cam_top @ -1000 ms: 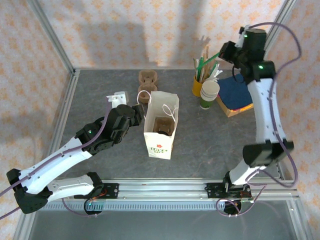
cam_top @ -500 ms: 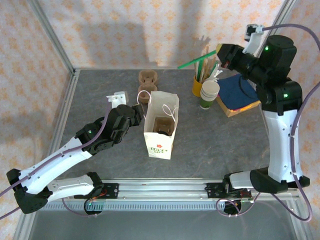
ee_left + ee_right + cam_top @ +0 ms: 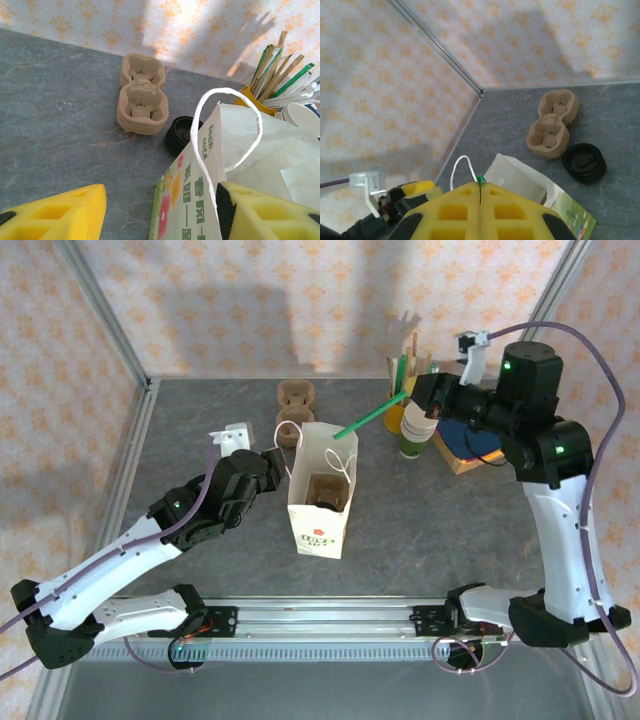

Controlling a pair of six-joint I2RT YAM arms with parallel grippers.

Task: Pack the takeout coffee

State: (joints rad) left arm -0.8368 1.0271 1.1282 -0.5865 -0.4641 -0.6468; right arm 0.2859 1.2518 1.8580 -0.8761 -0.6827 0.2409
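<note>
Overhead view: left gripper (image 3: 273, 464) is held part-open, empty, at the left rim of the paper bag (image 3: 318, 530) mid-frame; right gripper (image 3: 424, 398), upper right, is clamped on a green straw (image 3: 370, 417). Left wrist view: bag wall is seen between parted fingers (image 3: 55, 210). Right wrist view: jaws are pressed together on the straw's tip. Place of the takeout coffee cannot be told.

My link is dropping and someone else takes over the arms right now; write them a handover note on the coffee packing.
Left pincer: open, astride a side wall of the upright paper bag.
Right pincer: shut on a green straw, its tip pointing toward the bag's mouth.
Done: a cardboard carrier sits in the bag; anything under it is hidden.
On the table: black lids, spare carriers, cup stack.
Left: probably drop the straw in, then check the bag's contents.
</note>
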